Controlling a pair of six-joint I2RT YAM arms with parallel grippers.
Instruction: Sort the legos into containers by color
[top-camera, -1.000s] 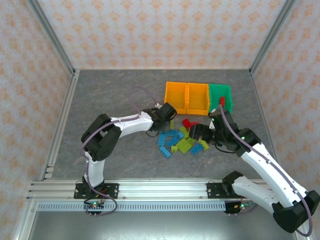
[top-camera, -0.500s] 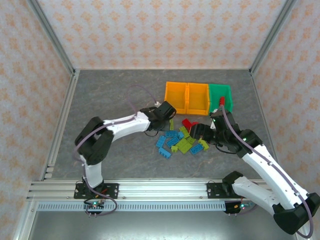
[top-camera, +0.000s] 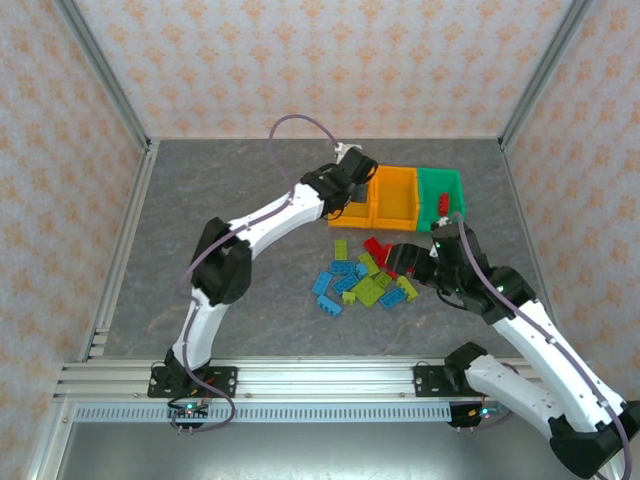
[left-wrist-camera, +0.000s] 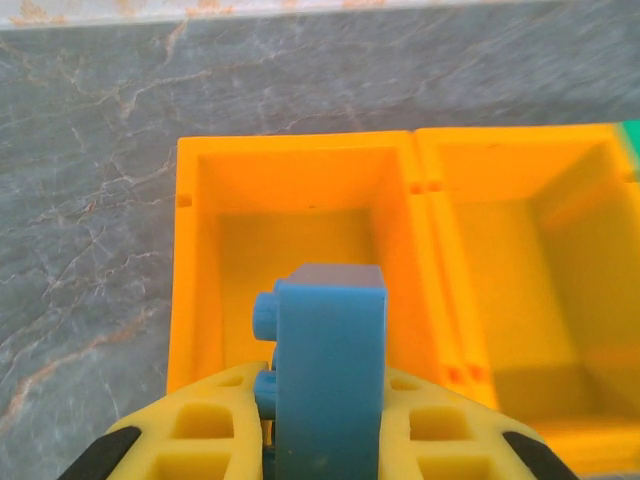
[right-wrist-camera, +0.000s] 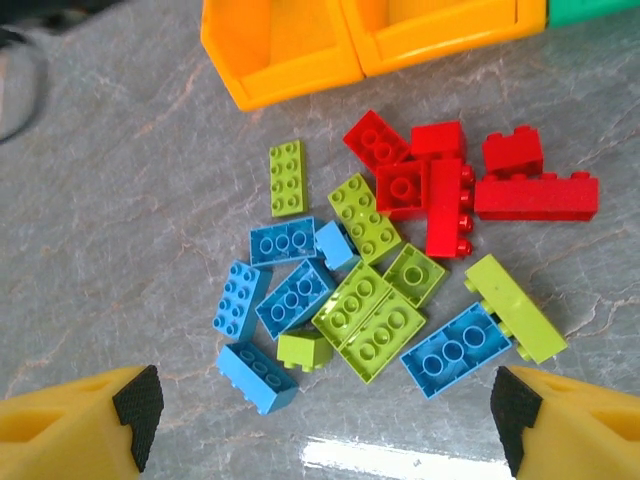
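Up from the pile (top-camera: 360, 280), my left fingers (top-camera: 360, 172) had swung over the left orange bin (left-wrist-camera: 198, 300), clamped on a blue brick (left-wrist-camera: 330, 370) directly above its cavity; my right fingers (top-camera: 400, 262) hung open over that pile on the bench (top-camera: 230, 190).

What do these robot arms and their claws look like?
The left arm and right arm are white tubes with black joints, each trailing a looping purplish cable. The left claw and right claw have chunky yellow fingers with black tips.
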